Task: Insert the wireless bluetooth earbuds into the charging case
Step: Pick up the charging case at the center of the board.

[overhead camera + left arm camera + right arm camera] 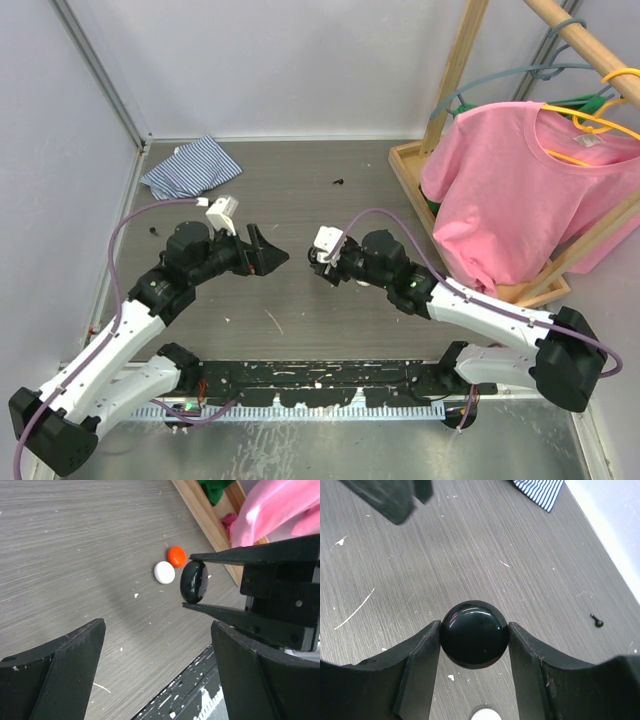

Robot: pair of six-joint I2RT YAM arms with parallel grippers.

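Note:
My right gripper (474, 627) is shut on a glossy black round charging case (474, 636), held on edge above the table. In the left wrist view the same case (194, 582) sits between the right gripper's thin fingers (235, 555). My left gripper (157, 630) is open and empty, facing the right gripper (318, 262) across a small gap. A white round case (164, 572) and a red one (176, 556) lie on the table beyond. One tiny black earbud (596, 621) lies alone on the table at the far side (340, 181).
A striped cloth (192, 168) lies at the back left. A wooden rack (408, 170) with a pink T-shirt (520, 190) on a hanger stands at the right. The black rail (320, 380) runs along the near edge.

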